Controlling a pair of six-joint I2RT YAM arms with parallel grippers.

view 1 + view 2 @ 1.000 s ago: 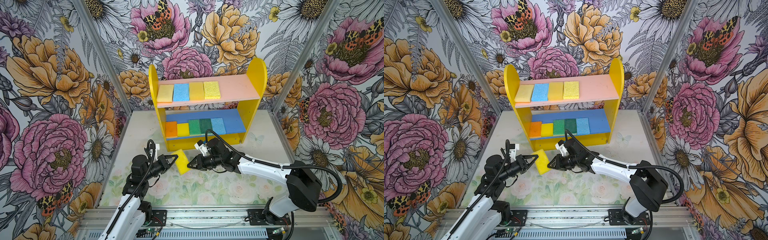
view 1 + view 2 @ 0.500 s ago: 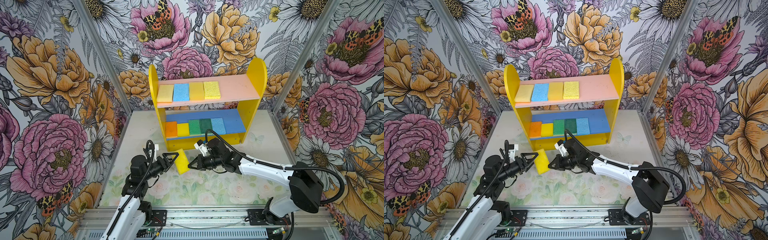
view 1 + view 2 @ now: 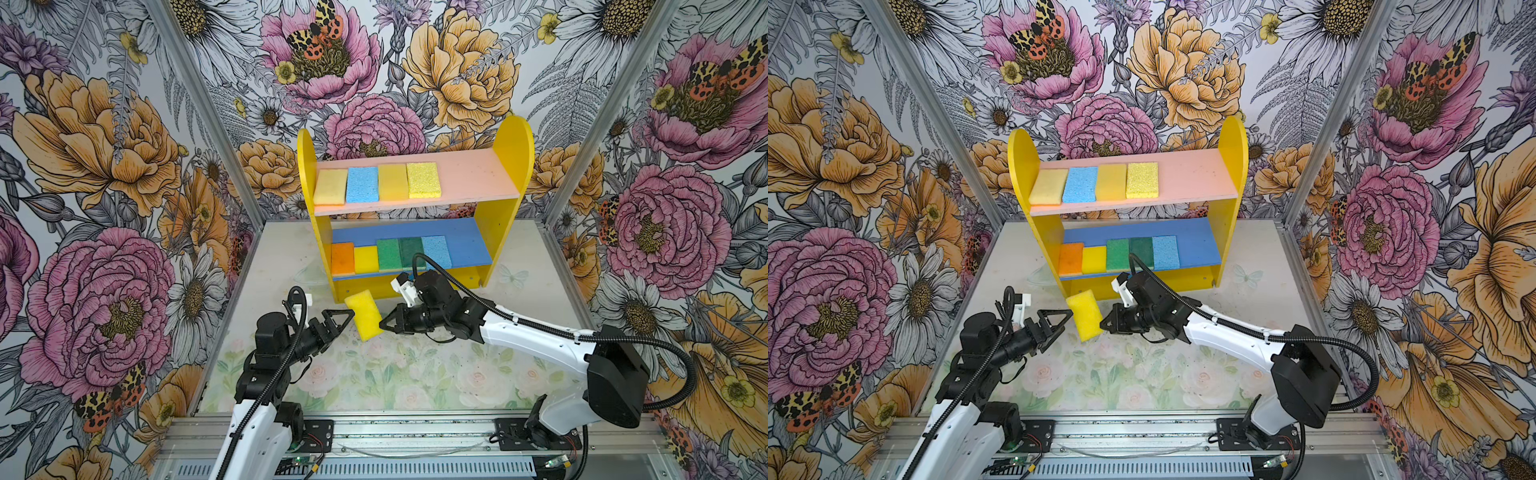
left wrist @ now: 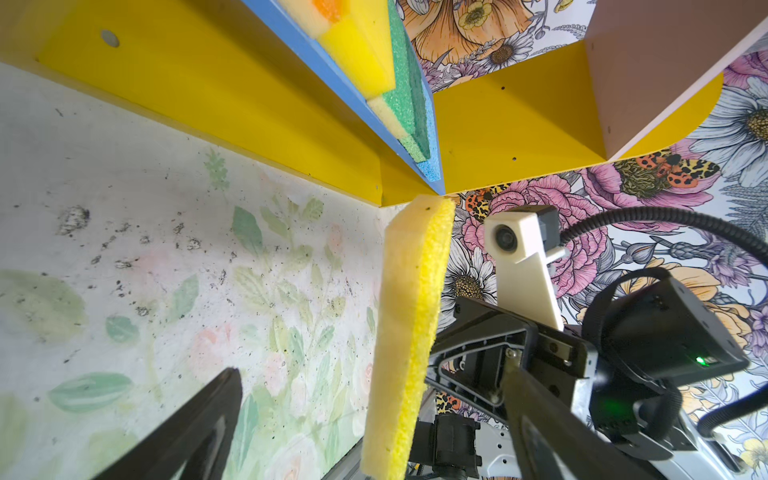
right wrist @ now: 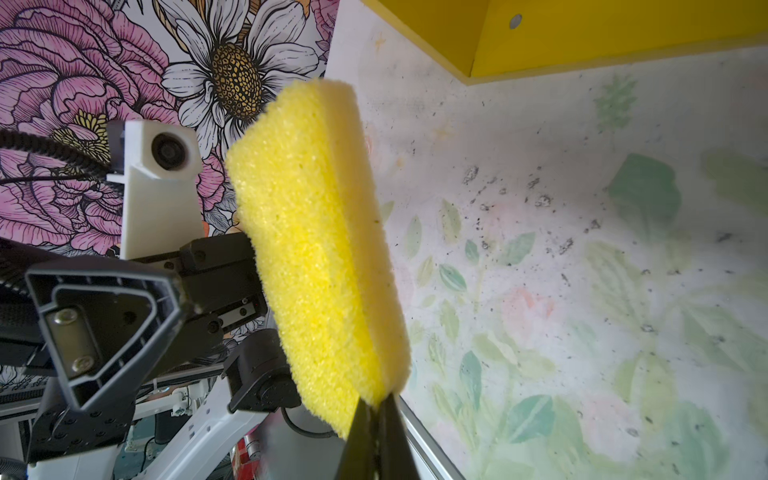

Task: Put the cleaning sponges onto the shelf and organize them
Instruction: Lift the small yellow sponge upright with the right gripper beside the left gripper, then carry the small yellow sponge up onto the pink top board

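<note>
A yellow sponge (image 3: 365, 316) stands on edge and slightly tilted between the two arms, just in front of the lower left corner of the shelf (image 3: 515, 137), over the flower-printed surface (image 3: 415, 374). The right tool (image 3: 381, 326) is clenched on one thin edge of it; in the right wrist view the dark tips meet tightly on the foam's rim. The left tool (image 3: 349, 318) is released: in the left wrist view its fingers (image 4: 199, 436) stand wide to either side of the sponge, neither one pressing it (the near tip lies close to the foam in both top views). The rest of the sponges are on the shelf. On the pink upper board (image 3: 473, 174) four lie flat side by side from the left end: pale yellow (image 3: 330, 187), light blue (image 3: 362, 184), yellow (image 3: 392, 182) and a speckled bright yellow (image 3: 423, 180). On the blue lower board (image 3: 465, 245) five lie in a row: orange (image 3: 343, 258), yellow (image 3: 365, 258), green (image 3: 389, 254), dark green (image 3: 411, 251) and light blue (image 3: 436, 251). The right part of each board is bare.
</note>
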